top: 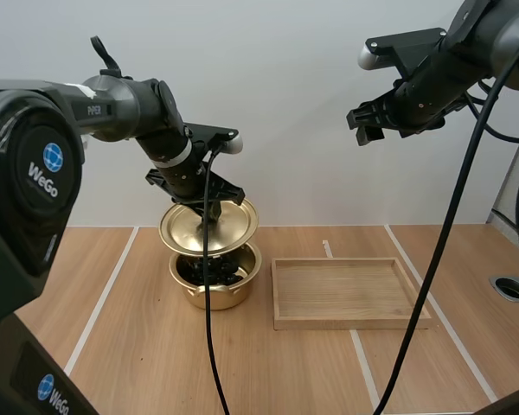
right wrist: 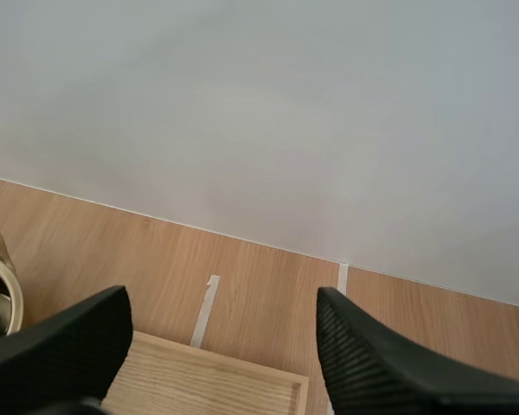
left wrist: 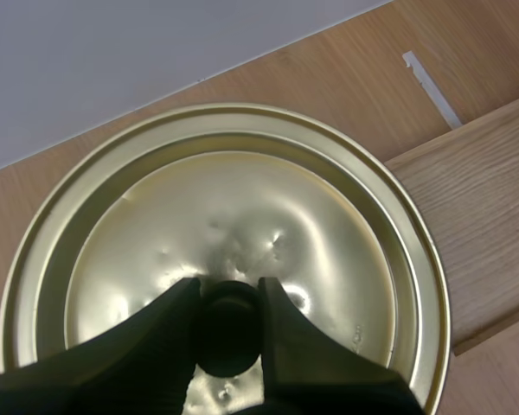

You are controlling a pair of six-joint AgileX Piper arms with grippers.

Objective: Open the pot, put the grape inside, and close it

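Now, lid held over the pot, grapes inside.
High view: left gripper (top: 209,213) holds the golden lid (top: 183,230) tilted just above the pot (top: 246,273), where a dark bunch of grapes (top: 228,273) lies; right gripper (top: 368,126) hangs high over the wooden tray (top: 346,292). Left wrist view: its fingers (left wrist: 156,346) clench the lid's black knob (left wrist: 227,333). Right wrist view: the right fingers (right wrist: 372,363) stand wide apart, released, above the tray's far edge.

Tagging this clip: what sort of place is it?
Probably a robot lab bench, not a kitchen: wooden table with white tape lines, bare wall behind, just a pot and a wooden tray as props.
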